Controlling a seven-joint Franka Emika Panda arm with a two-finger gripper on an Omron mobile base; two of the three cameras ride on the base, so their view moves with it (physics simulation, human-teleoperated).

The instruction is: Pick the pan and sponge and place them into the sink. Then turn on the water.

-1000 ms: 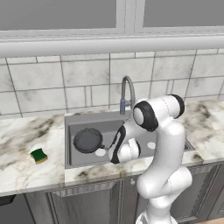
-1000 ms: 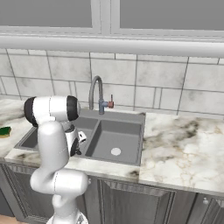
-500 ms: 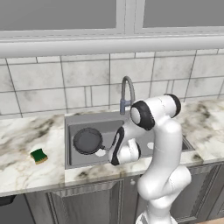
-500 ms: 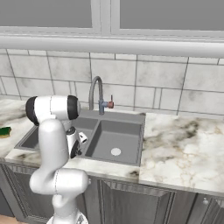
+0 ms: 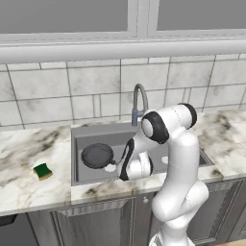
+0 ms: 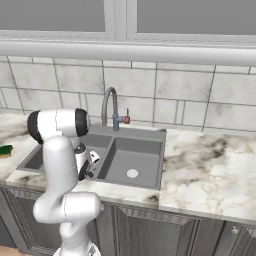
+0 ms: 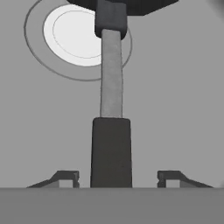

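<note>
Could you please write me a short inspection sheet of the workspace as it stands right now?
Surface: marbled counter, pale with brown veins.
Job's things: pan lies in the left basin of the sink; sponge on the counter left of the sink; faucet, no water running.
Clutter: nothing seen.
Grippers: gripper open, fingers either side of the pan handle, apart from it.
Cables: nothing seen.
Surroundings: tiled wall, dark cabinets.
</note>
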